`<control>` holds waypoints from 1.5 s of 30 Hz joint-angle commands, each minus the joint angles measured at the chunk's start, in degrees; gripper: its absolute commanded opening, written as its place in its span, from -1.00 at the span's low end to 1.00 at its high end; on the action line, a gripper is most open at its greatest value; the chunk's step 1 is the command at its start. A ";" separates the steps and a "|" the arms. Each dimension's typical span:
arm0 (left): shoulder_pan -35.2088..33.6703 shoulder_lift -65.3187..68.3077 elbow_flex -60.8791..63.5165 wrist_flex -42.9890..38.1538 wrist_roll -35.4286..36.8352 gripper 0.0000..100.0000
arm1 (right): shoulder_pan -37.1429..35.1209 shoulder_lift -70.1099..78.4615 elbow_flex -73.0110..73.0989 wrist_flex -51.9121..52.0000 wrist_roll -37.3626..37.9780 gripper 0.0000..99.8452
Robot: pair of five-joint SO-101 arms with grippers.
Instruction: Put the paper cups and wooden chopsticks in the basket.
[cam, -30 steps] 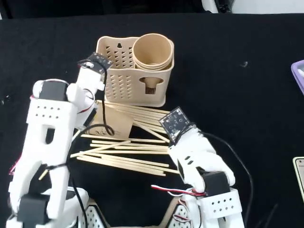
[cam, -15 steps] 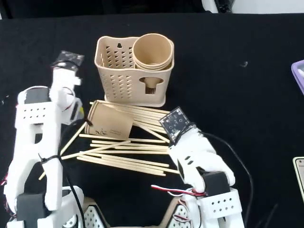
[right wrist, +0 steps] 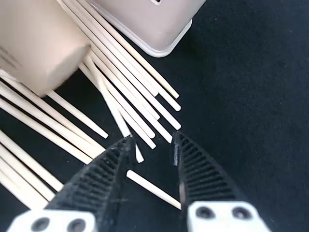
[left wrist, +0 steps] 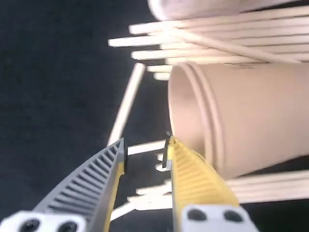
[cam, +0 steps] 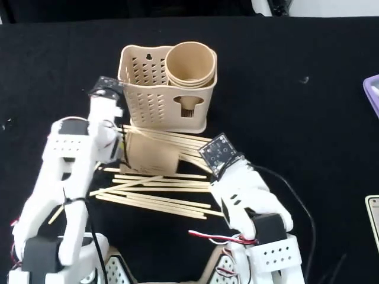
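Note:
A beige perforated basket (cam: 155, 94) stands at the back with stacked paper cups (cam: 189, 62) in its right half. Another paper cup (cam: 151, 155) lies on its side on a pile of wooden chopsticks (cam: 160, 192) in front of the basket. The left arm (cam: 71, 142) leans over that cup's left end. My left gripper (left wrist: 145, 145) is open a little, its yellow finger beside the rim of the lying cup (left wrist: 241, 116). My right gripper (right wrist: 152, 139) hangs open just above the chopsticks' (right wrist: 130, 101) right ends, with nothing between its fingers, near the basket's corner (right wrist: 154, 24).
The table is covered in black cloth. A purple object (cam: 373, 92) and a pale object (cam: 373, 219) sit at the right edge. Bare cloth lies to the right of the basket and the chopsticks.
The left arm swung out to the left, then came back down to the lying cup's left end. The cup shifted slightly to the right. The right arm stayed still.

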 commanded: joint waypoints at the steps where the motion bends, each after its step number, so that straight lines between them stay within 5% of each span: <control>1: 6.37 -7.03 -0.40 4.22 3.08 -0.70 | 1.14 -0.75 -0.13 -1.49 -0.62 -0.73; 10: 16.84 -20.04 1.45 5.71 6.68 -0.70 | 1.32 -0.75 4.09 -10.37 -9.49 -0.73; 21: 14.29 -20.04 -0.40 10.73 8.26 -0.69 | 1.49 -0.75 4.00 -10.37 -9.76 -0.73; 27: 13.23 -19.96 2.42 6.86 12.48 -0.41 | 1.49 -0.75 4.09 -9.32 -9.76 -0.73; 45: 15.52 -19.96 14.02 -9.93 12.40 -0.43 | 1.32 -0.75 4.26 -9.14 -9.67 -0.73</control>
